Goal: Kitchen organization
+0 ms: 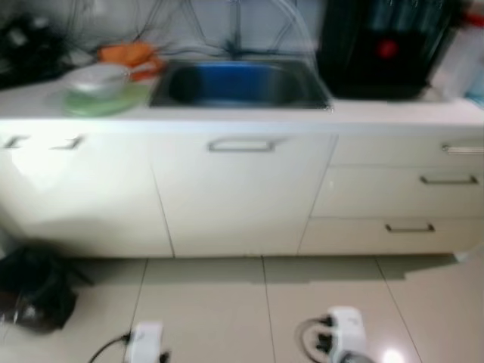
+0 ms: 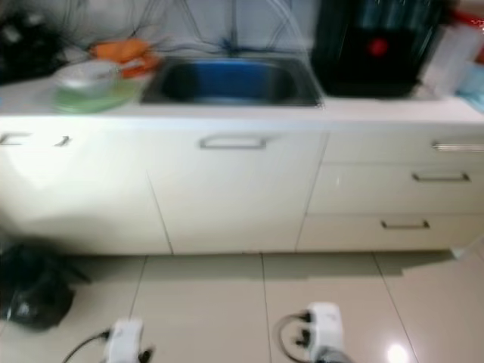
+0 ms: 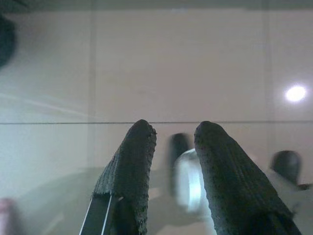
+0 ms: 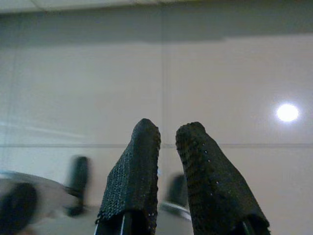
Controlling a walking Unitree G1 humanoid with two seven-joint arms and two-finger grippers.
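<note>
A white kitchen counter [image 1: 393,113] runs across the view, with a steel sink [image 1: 238,83] set in its middle. Left of the sink, a pale bowl [image 1: 94,78] rests on a green plate [image 1: 106,102], and something orange [image 1: 128,54] lies behind them. A black appliance [image 1: 378,49] with a red spot stands right of the sink. Both arms hang low over the tiled floor. My left gripper [image 3: 173,128] is open with nothing between its fingers. My right gripper [image 4: 168,127] is open by a narrow gap and holds nothing.
Cabinet doors with a handle [image 1: 240,145] sit under the sink, and drawers [image 1: 446,180] are stacked at the right. A black bag [image 1: 34,287] lies on the floor at the left. Two white blurred parts [image 1: 344,333] [image 1: 144,340] with cables above the tiles are my own arms.
</note>
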